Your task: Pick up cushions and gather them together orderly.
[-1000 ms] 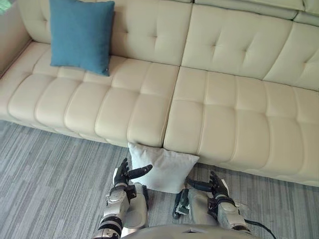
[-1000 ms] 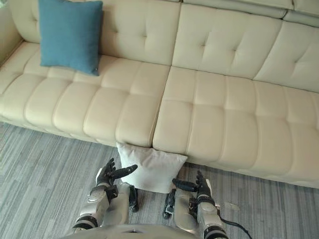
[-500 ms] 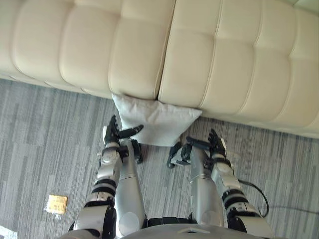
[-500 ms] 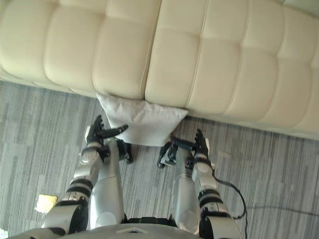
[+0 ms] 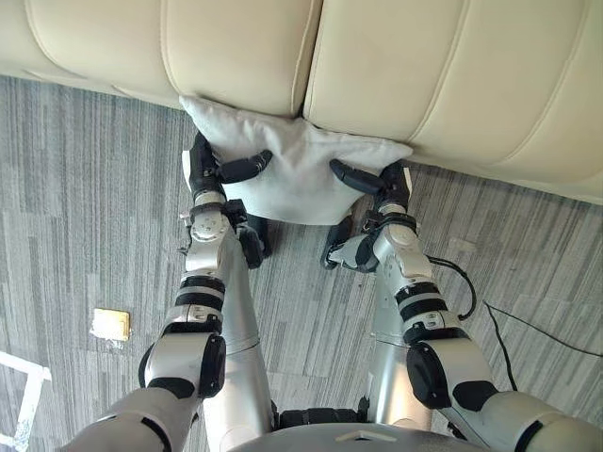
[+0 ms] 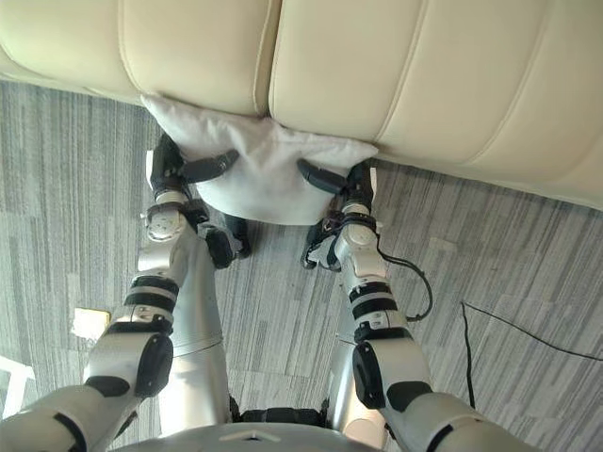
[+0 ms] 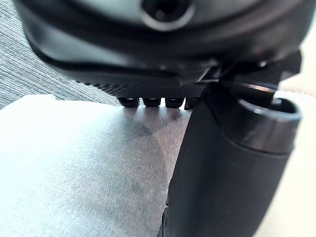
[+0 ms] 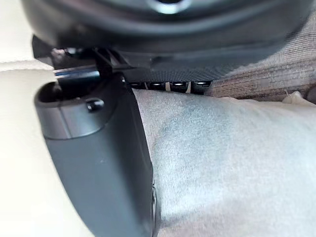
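Cushion spot: the pale grey cushion (image 5: 297, 179) is down on the carpet (image 5: 85, 207), top edge tucked against the foot of the cream sofa (image 5: 452, 75), right under the seam between two seat sections.
Step in hand: looks to me like the two-handed grab, with one hand on each side and the lift not started.
Left hand (image 5: 205, 171): spread, thumb laid across the cushion's front face, fingers (image 7: 153, 102) running up along its side edge and touching the fabric.
Right hand (image 5: 394, 184): mirror image on the other edge, thumb pointing inward over the face, fingers straight-ish. Can't really tell if either hand is squeezing yet.
Next move: I'd guess both hands need to close on the edges evenly, then lift it away from the sofa base so it doesn't snag or droop out of one side.
Cushion look: square, soft woven fabric, a bit slumped and wrinkled along the top, so it'll probably sag when lifted.
Around it: striped grey carpet, plus a small yellowish scrap (image 5: 110, 324) well off to the left.
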Controlling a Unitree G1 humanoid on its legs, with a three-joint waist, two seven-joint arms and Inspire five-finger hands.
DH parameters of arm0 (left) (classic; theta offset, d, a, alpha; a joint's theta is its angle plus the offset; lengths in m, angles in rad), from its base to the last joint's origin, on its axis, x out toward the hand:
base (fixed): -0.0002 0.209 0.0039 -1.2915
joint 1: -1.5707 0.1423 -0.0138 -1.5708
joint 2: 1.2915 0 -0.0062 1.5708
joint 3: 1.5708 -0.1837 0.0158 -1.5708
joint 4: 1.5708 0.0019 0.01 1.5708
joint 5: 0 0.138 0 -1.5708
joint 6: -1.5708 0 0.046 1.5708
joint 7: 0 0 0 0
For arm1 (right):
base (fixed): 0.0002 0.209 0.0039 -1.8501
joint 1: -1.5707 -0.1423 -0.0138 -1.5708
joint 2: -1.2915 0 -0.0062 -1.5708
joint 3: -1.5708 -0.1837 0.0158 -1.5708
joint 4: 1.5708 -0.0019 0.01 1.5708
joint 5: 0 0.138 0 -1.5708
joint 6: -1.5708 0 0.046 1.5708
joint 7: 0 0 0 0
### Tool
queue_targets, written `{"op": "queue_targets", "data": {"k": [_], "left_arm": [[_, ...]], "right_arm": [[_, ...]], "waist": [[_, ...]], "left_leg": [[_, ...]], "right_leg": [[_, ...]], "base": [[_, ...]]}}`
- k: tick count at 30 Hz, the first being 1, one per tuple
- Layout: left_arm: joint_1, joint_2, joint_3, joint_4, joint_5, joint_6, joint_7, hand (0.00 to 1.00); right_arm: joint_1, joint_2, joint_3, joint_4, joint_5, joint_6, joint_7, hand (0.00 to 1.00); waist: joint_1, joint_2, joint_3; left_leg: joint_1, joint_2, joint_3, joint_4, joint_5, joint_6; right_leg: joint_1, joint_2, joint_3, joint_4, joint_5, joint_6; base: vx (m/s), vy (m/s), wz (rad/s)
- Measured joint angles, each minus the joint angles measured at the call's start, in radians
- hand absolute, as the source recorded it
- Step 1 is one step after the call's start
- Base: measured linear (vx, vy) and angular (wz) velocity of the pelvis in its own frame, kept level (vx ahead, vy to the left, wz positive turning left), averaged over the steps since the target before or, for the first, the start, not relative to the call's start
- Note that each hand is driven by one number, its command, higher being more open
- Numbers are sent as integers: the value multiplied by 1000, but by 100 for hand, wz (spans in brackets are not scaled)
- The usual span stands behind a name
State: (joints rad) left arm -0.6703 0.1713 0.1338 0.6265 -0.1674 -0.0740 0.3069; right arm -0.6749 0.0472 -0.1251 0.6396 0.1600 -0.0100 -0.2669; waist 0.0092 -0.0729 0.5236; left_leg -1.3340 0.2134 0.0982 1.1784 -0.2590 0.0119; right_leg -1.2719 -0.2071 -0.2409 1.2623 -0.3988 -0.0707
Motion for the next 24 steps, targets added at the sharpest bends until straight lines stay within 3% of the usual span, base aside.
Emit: {"op": "queue_targets", "data": {"k": [7,11,18,21,22,24], "left_arm": [[48,-6,-51,-87,-43,11,69,0],[90,-12,-59,-143,-66,11,69,0],[271,-49,-158,-354,-98,-30,50,0],[362,-65,-206,-409,-103,-55,34,0],[415,-75,-221,-428,-108,-61,13,0],[465,-78,-242,-447,-109,-63,2,0]], "right_arm": [[50,-49,183,-139,19,12,-27,0],[124,-57,196,-245,19,11,-26,0],[361,-73,206,-478,12,-62,-26,0],[464,-88,206,-528,-4,-88,-23,0],[530,-90,206,-562,-18,-94,-18,0],[594,-94,207,-595,-40,-99,-12,0]], "waist": [[1,1,0],[9,1,0],[16,1,-13],[16,2,-38],[16,0,-53],[14,-4,-92]], "left_leg": [[4,-3,-5,-18,28,-6],[55,-1,-6,-31,30,-9],[379,-4,23,-235,55,-39],[534,-6,48,-336,70,-42],[648,-11,64,-410,80,-44],[719,-20,80,-469,94,-43]], "right_leg": [[1,0,-5,-4,12,-12],[53,5,-8,-19,14,-14],[364,47,-16,-240,64,7],[510,63,-15,-344,85,16],[617,72,-14,-418,95,24],[679,74,-14,-470,108,22]], "base": [[-7,-4,2],[-8,4,0],[-10,28,-7],[82,32,-10],[110,27,-6],[165,26,-6]]}}
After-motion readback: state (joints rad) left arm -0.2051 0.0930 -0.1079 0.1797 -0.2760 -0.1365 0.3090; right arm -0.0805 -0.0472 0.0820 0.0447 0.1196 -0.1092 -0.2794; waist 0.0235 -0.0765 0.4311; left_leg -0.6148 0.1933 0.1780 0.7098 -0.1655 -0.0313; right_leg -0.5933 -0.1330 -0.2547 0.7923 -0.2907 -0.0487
